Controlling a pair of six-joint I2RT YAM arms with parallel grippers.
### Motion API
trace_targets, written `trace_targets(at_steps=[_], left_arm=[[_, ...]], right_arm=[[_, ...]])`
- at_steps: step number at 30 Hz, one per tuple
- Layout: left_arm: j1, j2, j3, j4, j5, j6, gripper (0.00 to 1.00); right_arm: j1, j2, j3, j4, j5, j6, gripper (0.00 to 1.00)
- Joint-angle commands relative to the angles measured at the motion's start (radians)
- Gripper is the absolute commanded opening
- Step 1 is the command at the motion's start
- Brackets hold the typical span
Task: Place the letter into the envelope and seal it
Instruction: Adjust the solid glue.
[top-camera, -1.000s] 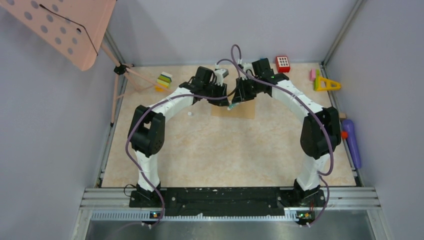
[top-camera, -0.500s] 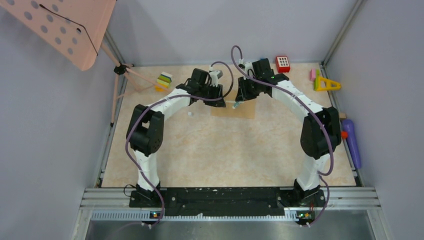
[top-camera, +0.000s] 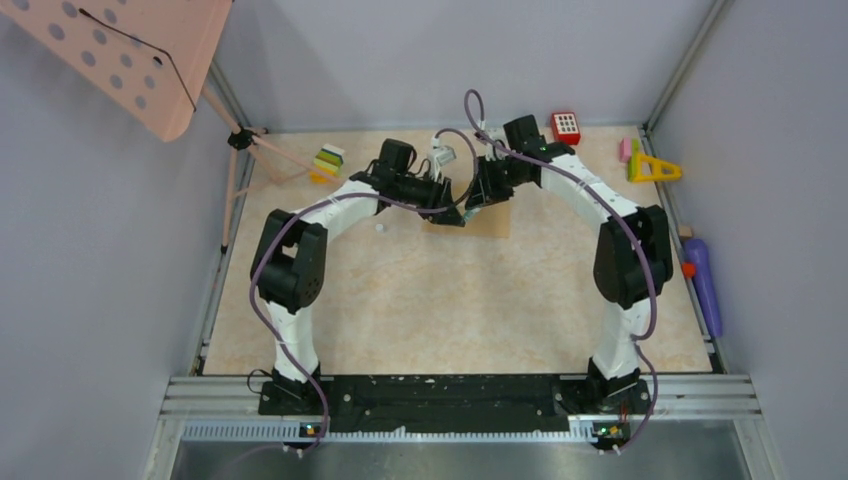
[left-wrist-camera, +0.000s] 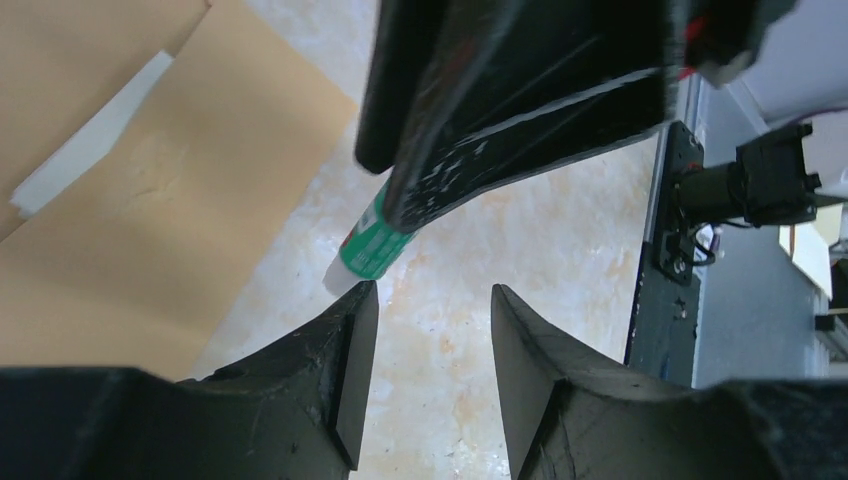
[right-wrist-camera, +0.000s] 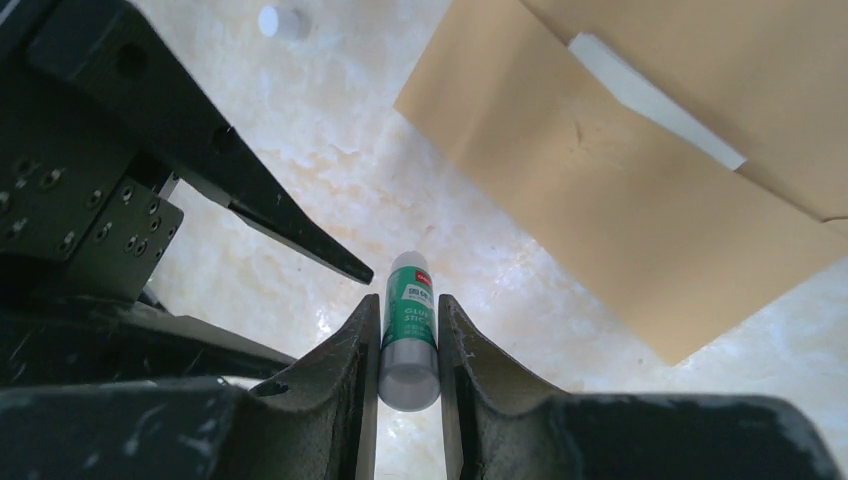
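The right gripper (right-wrist-camera: 408, 306) is pinched narrow on a green-and-white glue stick (right-wrist-camera: 410, 345), whose end pokes out past the fingertips. The left gripper (left-wrist-camera: 432, 292) stands parted and empty just beside that end. The envelope (right-wrist-camera: 640, 230) lies flat at the far middle of the table (top-camera: 400, 300), flap open, close to both claws. A small white cap (right-wrist-camera: 285, 20) sits apart.

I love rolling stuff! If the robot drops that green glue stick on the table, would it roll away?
Probably, on its side: the glue stick is a smooth round tube, and the table looks flat and glossy. It seems hard plastic, so likely stiff, not squashy, in the right gripper.
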Motion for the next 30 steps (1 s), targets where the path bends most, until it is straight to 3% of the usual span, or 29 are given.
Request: trace_targets(at_steps=[1, 24, 26, 30], left_arm=[[-0.022, -0.052, 0.046, -0.037, 0.111, 0.14, 0.5], [-0.055, -0.042, 0.042, -0.159, 0.062, 0.32, 0.5], [-0.055, -0.038, 0.041, -0.151, 0.061, 0.31, 0.45], [-0.055, -0.025, 0.057, -0.141, 0.064, 0.286, 0.24]], right_arm=[[-0.011, 0.031, 0.051, -0.045, -0.125, 0.037, 0.0], [-0.04, 0.049, 0.072, -0.092, -0.275, 0.06, 0.0], [-0.04, 0.049, 0.071, -0.092, -0.276, 0.059, 0.0], [-0.039, 0.047, 0.062, -0.089, -0.285, 0.059, 0.0]])
